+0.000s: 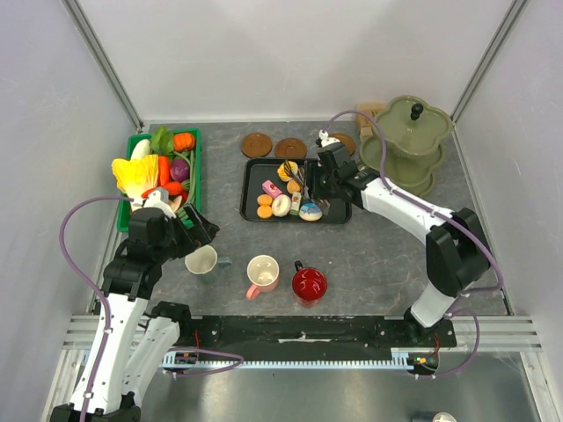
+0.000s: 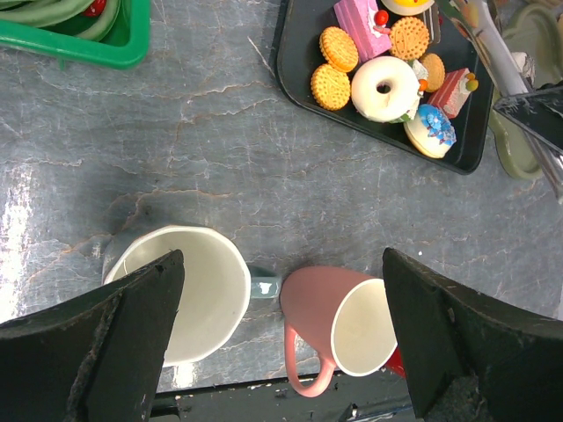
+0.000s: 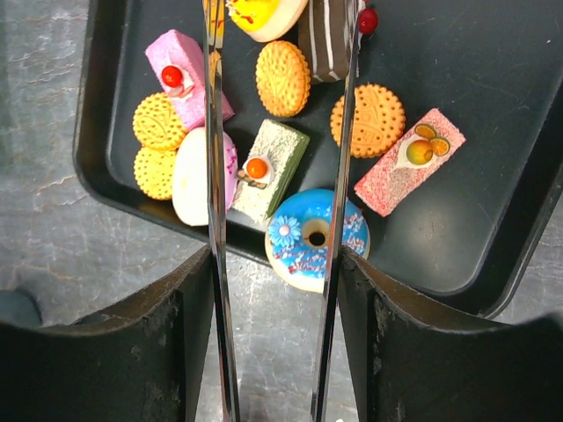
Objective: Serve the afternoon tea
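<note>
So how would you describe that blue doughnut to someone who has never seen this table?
Find the black tray in the middle of the table. By its near edge, right of centre, the doughnut lies beside a green cake slice. It alone has blue icing, with a small flower on it.

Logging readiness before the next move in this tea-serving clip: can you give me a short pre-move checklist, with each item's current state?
1. Tool held: ok, the right gripper has both arms of the tongs in its grip.
2. Tongs spread over the black tray: ok; the green cake slice lies between the arms.
3. Which cake is targeted: cannot tell.
4. Free hand: ok, the left gripper is open and holds nothing, near the whitish mug and pink mug.
5. Mugs upright, red mug included: ok.
6. Room on the tiered stand: ok, no cake shows on it.
</note>
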### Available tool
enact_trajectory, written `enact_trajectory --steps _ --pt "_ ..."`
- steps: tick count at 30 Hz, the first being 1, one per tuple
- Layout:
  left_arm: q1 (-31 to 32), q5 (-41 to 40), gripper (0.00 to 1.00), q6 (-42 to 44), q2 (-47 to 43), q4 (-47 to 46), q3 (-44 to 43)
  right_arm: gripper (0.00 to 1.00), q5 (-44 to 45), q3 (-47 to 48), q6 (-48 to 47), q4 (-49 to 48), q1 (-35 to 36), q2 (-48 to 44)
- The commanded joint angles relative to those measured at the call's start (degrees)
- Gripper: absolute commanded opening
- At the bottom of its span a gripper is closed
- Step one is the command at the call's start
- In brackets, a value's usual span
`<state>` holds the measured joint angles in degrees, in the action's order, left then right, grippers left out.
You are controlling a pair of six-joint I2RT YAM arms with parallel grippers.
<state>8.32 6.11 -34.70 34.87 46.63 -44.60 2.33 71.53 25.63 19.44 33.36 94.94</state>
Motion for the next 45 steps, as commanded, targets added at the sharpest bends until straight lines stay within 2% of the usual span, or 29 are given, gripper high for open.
enact_trajectory --steps 1,23,29,32,38,45 --pt "-0.32 -0.22 0.99 -0.37 -0.07 -0.66 0.13 0.62 2.68 5.11 -1.37 0.24 0.12 3.23" --pt "-0.32 -0.04 0.99 -0.37 -0.07 -0.66 0.21 0.59 5.49 12.76 -2.34 1.65 1.09 9.83" --pt "-0.32 -0.04 0.99 -0.46 -0.33 -0.58 0.21 0.57 4.88 14.34 -2.43 2.00 1.18 12.20" --pt "-0.32 -0.04 0.99 -0.46 -0.16 -0.49 0.21 0.52 4.79 14.43 -2.51 2.09 1.26 12.47" --pt "-0.23 -0.13 0.99 -0.37 -0.16 -0.66 0.13 0.45 4.79 13.82 -1.37 2.09 1.18 10.80" --pt "-0.32 -0.22 0.99 -0.90 1.34 -0.75 -0.93 0.38 6.11 8.81 0.65 1.91 1.26 2.28"
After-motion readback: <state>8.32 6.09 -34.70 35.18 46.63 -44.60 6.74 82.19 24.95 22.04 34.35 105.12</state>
